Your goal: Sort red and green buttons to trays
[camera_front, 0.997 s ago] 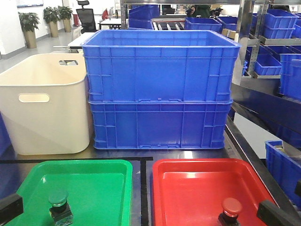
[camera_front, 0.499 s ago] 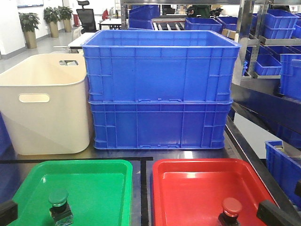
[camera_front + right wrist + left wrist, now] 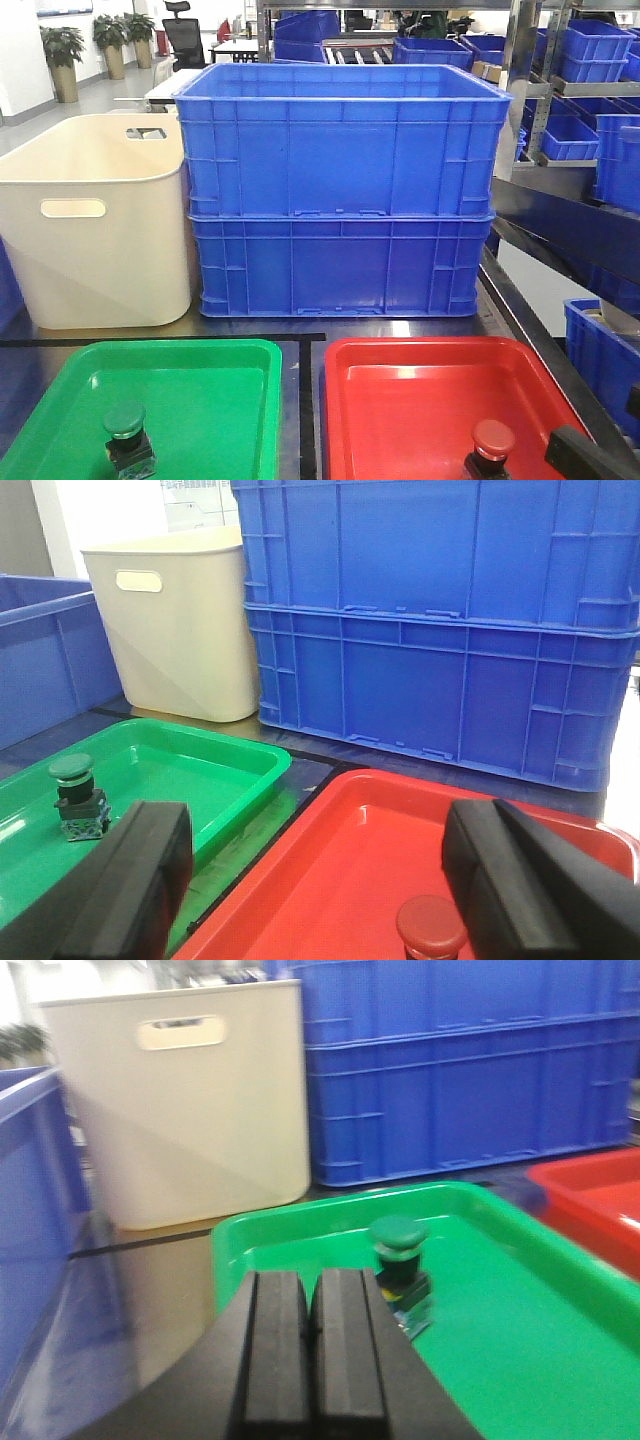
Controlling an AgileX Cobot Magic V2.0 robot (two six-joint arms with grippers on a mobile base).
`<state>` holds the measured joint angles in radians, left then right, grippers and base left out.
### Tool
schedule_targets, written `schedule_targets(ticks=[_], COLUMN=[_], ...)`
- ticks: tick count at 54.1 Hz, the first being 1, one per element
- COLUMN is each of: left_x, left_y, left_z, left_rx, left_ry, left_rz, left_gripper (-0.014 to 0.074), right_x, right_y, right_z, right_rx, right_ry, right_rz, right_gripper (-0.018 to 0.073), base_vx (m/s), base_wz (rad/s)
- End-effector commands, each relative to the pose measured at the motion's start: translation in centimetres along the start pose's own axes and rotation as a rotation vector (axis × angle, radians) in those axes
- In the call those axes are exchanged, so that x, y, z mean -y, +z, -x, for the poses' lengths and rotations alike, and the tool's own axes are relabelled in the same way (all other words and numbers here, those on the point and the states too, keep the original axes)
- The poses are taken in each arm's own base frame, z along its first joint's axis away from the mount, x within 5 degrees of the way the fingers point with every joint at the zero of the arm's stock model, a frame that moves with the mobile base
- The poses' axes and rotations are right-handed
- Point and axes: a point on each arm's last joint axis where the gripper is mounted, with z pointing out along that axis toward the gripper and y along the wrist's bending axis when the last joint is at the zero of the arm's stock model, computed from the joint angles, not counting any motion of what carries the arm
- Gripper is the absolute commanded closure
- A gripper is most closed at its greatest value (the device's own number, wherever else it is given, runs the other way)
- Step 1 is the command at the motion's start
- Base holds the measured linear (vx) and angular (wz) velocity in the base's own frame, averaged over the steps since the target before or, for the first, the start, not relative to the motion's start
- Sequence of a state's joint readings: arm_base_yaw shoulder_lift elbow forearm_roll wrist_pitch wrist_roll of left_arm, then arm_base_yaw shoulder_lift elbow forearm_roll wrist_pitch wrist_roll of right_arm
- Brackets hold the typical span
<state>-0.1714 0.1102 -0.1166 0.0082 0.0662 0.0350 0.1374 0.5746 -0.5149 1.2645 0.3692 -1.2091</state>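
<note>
You won't find any readable text, label, brand or number here; the wall poster (image 3: pixel 62 6) at the far left is too small to make out.

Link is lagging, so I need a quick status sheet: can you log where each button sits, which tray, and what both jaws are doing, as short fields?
green button: upright in green tray
red button: upright in red tray
left gripper: jaws shut, empty, short of the green button
right gripper: jaws open, empty, short of the red button
backdrop: two stacked blue crates, cream tub to their left
sorting status: both buttons sit in matching trays
</note>
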Motion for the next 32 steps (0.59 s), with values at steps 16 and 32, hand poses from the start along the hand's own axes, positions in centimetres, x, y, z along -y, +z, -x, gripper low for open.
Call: schedule_targets(ticks=[16,32], left_x=[-0.7,-0.7], left_y=[-0.9,-0.9], left_z=[-2.1,-2.1], left_rx=[0.149,0.142], left_ry=[-0.065,-0.066], left_rz=[0.138,0.138], left_gripper=[0.0604,0.0604], right_x=[0.0,0.0], right_y=[-0.2,-0.2], right_z=[1.2,1.2], right_rx=[0.045,0.045], right_ry=[0.018,0.018], right_rz=[-0.012,-0.012], right_gripper=[-0.0007,-0.0007], base_vx=[0.00,0.00], base_wz=[0.00,0.00])
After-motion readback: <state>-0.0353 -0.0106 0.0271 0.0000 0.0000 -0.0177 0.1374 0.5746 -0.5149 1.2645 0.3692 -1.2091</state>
